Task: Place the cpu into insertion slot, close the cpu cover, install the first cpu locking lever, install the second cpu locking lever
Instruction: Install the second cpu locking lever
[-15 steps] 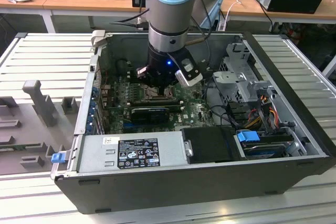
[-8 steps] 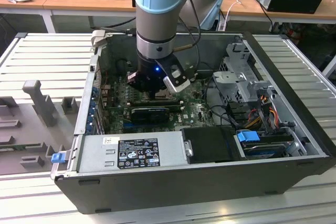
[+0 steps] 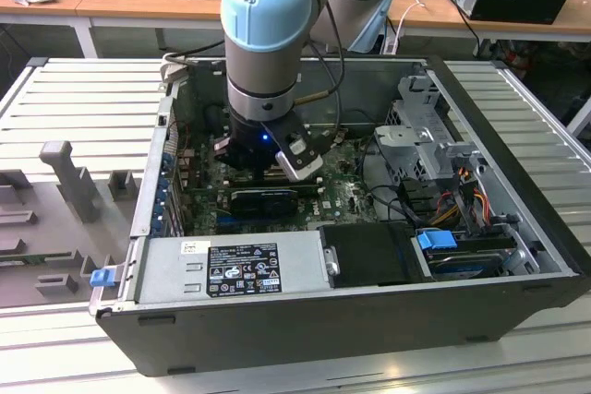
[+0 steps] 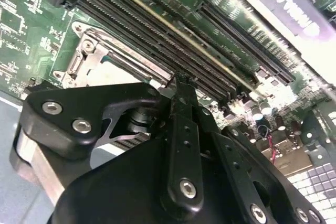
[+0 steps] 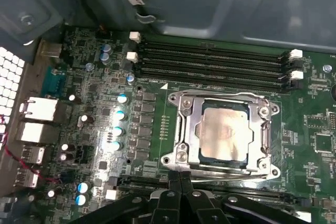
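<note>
I hang inside one open computer case (image 3: 369, 320) that lies on a ribbed metal surface (image 3: 83, 99), my arm (image 3: 272, 34) reaching straight down over the green motherboard (image 5: 94, 103). My pincer (image 5: 180, 182) has its two black fingers pressed together with no gap between the tips and nothing held in them; in the second wrist view the same tips (image 4: 182, 85) meet at a point just above the board.

One cpu (image 5: 224, 128) sits seated in the insertion slot (image 5: 223, 158), its pale metal face showing through the cut-out. One cpu cover (image 5: 265, 129), a silver frame, lies flat down around it, so the chip is framed on all sides. My fingertips are just beside the slot's near edge, close to the cover's rim; whether they touch it I cannot tell.

Beyond the socket run four long black memory slots (image 5: 215, 61) in parallel, with white clips at their ends. In the second wrist view part of the socket frame (image 4: 86, 56) shows beside those same slots (image 4: 147, 30).

In the exterior view one grey power supply box (image 3: 231, 269) lies along the case's near wall.
</note>
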Controlling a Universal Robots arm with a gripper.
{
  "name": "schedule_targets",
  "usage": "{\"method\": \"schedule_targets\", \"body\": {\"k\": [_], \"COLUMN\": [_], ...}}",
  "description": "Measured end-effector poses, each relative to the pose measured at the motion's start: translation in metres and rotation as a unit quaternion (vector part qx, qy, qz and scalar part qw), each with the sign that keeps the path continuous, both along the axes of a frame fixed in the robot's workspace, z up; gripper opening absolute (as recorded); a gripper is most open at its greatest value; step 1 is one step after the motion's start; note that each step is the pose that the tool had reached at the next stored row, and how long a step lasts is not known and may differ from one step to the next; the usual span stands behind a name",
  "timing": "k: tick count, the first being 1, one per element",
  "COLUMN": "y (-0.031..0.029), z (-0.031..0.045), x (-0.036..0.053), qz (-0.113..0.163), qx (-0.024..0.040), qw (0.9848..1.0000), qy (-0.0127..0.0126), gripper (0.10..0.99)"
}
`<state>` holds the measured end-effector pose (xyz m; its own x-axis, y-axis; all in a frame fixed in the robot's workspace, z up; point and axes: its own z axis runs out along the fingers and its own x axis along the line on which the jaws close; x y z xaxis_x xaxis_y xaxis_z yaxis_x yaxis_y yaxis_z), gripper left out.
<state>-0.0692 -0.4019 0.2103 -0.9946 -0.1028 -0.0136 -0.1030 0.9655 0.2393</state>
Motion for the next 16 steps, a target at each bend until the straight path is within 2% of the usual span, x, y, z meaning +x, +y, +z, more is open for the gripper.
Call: {"method": "schedule_targets", "body": {"k": [2,3,9,14,16], "y": [-0.0035,-0.0041,-0.0044,-0.004,-0.0034], "z": [-0.0013,-0.0023,-0.0084,-0.012,-0.0145], "x": [-0.0019,-0.0022,-0.0024,-0.0029,-0.0038], "qz": [0.0,0.0,0.0,0.0,0.0], "qx": [0.0075,0.0091,0.0207,0.0371,0.0464], "qw": [1.0,1.0,0.9998,0.9993,0.9989], "qy": [0.0,0.0,0.0,0.0,0.0], "gripper": [0.106,0.106,0.106,0.106,0.106]}}
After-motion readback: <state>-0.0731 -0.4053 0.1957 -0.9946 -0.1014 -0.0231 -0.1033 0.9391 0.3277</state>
